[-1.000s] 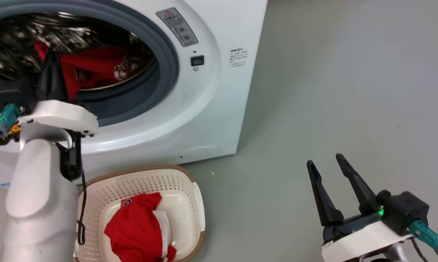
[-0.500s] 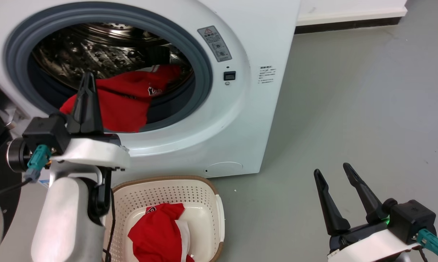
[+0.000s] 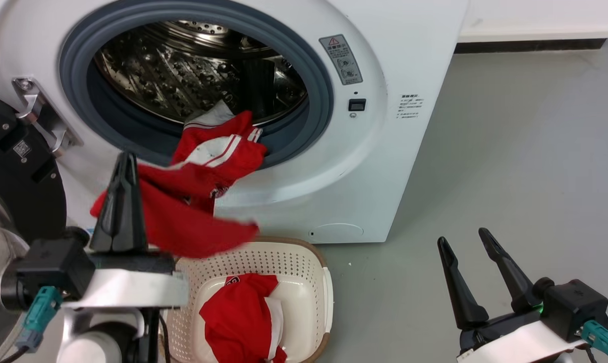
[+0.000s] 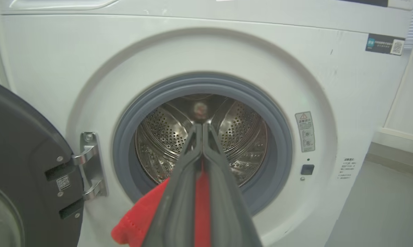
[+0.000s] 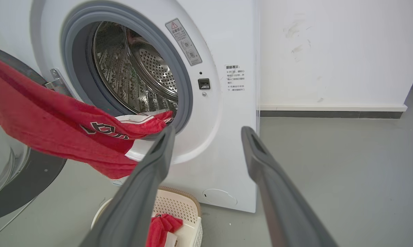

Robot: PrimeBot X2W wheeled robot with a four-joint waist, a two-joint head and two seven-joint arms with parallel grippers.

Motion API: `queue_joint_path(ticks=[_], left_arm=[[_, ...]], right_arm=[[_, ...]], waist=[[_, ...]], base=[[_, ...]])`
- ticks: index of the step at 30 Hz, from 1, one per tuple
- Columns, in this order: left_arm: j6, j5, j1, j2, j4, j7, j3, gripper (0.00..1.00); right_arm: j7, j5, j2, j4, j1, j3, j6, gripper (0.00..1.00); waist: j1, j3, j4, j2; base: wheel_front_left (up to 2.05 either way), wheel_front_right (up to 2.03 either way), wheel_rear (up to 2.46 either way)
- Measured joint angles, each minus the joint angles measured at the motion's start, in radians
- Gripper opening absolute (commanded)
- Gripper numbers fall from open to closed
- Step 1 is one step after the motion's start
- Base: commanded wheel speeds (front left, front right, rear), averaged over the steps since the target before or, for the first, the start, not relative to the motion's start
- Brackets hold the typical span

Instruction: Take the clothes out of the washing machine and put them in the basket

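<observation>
Over grey floor [image 3: 485,151] near white wall [image 3: 526,15], left pincer [image 3: 127,160] tight on red garment [image 3: 192,227], right pincer [image 3: 464,238] apart.

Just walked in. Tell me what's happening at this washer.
The robot is unloading the washing machine. Its left claw is shut on a red garment, which stretches from the edge of the drum, across the grey door seal, out above the basket on the floor. Another red garment already lies in the basket. The right claw hangs open off to the side, holding nothing. The round door stands open.
</observation>
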Motion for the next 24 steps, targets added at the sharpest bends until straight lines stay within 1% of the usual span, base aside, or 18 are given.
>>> queue_joint_path(ticks=[2, 4, 10, 11, 15, 16, 17, 18, 19, 24], left_arm=[[0.015, -0.011, 0.057, -0.006, 0.006, 0.017, 0.004, 0.0], [0.015, -0.027, 0.086, -0.012, 0.05, 0.012, 0.006, 0.0], [0.004, -0.066, 0.109, -0.044, 0.257, -0.058, -0.009, 0.0], [-0.003, -0.081, 0.096, -0.056, 0.376, -0.113, -0.009, 0.0], [-0.016, -0.094, 0.029, -0.062, 0.526, -0.183, 0.0, 0.0], [-0.016, -0.094, 0.029, -0.062, 0.526, -0.183, 0.0, 0.0], [-0.018, -0.097, 0.007, -0.061, 0.558, -0.194, 0.004, 0.0], [-0.028, -0.098, -0.043, -0.055, 0.628, -0.215, 0.016, 0.0], [-0.028, -0.098, -0.043, -0.055, 0.628, -0.215, 0.016, 0.0], [-0.047, -0.108, -0.163, -0.034, 0.815, -0.237, 0.049, 0.0]], right_arm=[[0.004, -0.001, 0.0, -0.003, 0.0, 0.004, 0.0, 1.0], [0.005, -0.006, 0.0, -0.009, -0.003, 0.008, 0.0, 1.0], [0.009, -0.011, 0.0, -0.012, -0.034, 0.021, 0.0, 1.0], [0.008, -0.011, 0.0, -0.016, -0.054, 0.021, 0.0, 1.0], [0.003, -0.01, 0.0, -0.017, -0.081, 0.027, 0.0, 1.0], [0.003, -0.01, 0.0, -0.017, -0.081, 0.027, 0.0, 1.0], [0.003, -0.01, 0.0, -0.018, -0.086, 0.027, 0.0, 1.0], [-0.001, -0.01, 0.0, -0.018, -0.099, 0.027, 0.0, 1.0], [-0.001, -0.01, 0.0, -0.018, -0.099, 0.027, 0.0, 1.0], [-0.019, 0.001, 0.0, -0.012, -0.139, 0.043, 0.0, 1.0]], waist=[[0.0001, 0.017, 0.009, 0.0], [0.0001, 0.033, 0.013, 0.0], [0.0002, 0.09, 0.007, 0.0], [0.0002, 0.128, -0.004, 0.0], [0.0002, 0.188, -0.025, 0.0], [0.0002, 0.188, -0.025, 0.0], [0.0002, 0.203, -0.031, 0.0], [0.0002, 0.237, -0.043, 0.0], [0.0002, 0.237, -0.043, 0.0], [0.0003, 0.324, -0.077, 0.0]], base=[[0.0, 0.0, 0.0], [0.0, 0.0, 0.0], [0.0, 0.0, 0.0], [0.0, 0.0, 0.0], [0.0, 0.0, 0.0], [0.0, 0.0, 0.0], [0.0, 0.0, 0.0], [0.0, 0.0, 0.0], [0.0, 0.0, 0.0], [0.0, 0.0, 0.0]])
